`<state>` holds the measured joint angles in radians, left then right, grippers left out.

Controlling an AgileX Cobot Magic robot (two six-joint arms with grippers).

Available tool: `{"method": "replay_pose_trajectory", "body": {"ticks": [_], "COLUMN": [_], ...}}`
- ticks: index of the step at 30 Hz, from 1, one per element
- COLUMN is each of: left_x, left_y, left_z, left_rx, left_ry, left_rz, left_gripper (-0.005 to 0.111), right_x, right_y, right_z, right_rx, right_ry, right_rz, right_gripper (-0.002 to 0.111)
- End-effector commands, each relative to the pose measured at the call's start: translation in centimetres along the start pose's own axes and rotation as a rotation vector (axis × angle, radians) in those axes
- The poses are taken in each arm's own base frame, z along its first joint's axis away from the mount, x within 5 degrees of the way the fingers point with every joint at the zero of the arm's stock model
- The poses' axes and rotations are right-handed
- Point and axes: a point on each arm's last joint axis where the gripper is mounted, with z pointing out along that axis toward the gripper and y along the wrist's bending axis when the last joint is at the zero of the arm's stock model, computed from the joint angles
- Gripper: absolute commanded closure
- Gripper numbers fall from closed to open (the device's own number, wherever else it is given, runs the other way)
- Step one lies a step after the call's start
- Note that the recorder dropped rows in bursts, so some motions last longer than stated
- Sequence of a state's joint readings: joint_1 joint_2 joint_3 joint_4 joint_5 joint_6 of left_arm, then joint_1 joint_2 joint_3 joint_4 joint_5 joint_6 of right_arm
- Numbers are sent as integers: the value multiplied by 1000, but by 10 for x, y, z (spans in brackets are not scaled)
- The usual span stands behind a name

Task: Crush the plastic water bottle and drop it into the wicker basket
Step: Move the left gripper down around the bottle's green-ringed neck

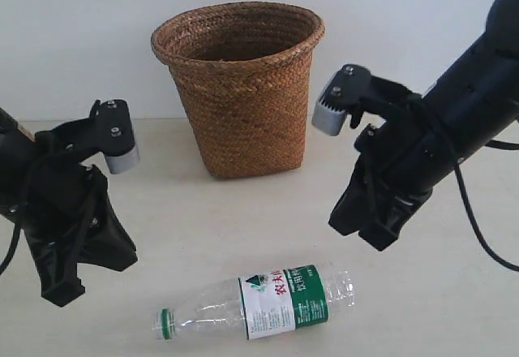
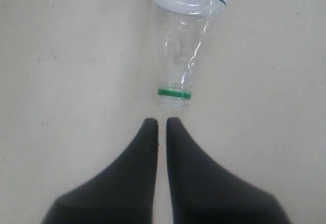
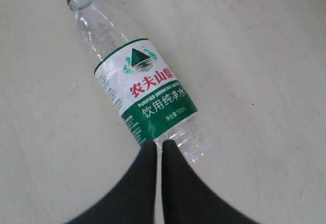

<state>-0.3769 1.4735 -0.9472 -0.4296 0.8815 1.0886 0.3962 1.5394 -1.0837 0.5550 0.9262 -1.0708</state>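
Plain off-white wall [image 1: 81, 32] behind a pale beige, faintly speckled tabletop [image 1: 243, 227] under soft, even light.

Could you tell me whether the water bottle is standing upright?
No, the plastic water bottle lies on its side on the table, apart from the wicker basket.

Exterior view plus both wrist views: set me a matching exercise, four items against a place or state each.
Items
1. plastic water bottle
2. wicker basket
3. left gripper
4. right gripper

States
A. standing upright, behind the bottle
B. shut, aimed at the bottle's base end
C. lying on its side, uncrushed
D. shut, aimed at the bottle's green-ringed neck

Pairs: 1-C, 2-A, 3-D, 4-B
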Motion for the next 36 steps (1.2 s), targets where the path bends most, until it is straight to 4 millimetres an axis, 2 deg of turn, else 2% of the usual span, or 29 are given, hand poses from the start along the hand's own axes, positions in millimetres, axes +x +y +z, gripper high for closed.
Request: {"method": "replay_pose_trajectory", "body": {"ticks": [1,7,9,14,19,31,33,35,36], "left_x": [-4,-1,0,2,-3,6,5,5,5], "left_y": [-1,4,8,11,4,13,15,15,15], "left_z": [16,42,50,70,94,130,131,131,132], "left_rx": [67,141,138,153,171,147,127,119,125], "left_ry": [0,19,25,42,68,112,105,97,98], "left_rz": [57,108,108,126,211,232,228,219,232], "left_gripper": [86,33,27,27,28,31,36,53,68], "right_x": [1,3,3,2,1,-1,-1,-1,-1], "right_y": [-5,-7,-7,-7,-8,-8,-8,-8,-9], "right_z": [17,24,24,24,24,24,24,24,24], "right_rx": [-31,-45,-46,-42,-41,-36,-34,-33,-26], "right_ry": [34,43,42,28,20,5,4,-1,-3], "right_rz": [-95,-161,-162,-153,-147,-136,-136,-134,-133], "right_gripper": [108,108,108,108,108,108,108,108,108]}}
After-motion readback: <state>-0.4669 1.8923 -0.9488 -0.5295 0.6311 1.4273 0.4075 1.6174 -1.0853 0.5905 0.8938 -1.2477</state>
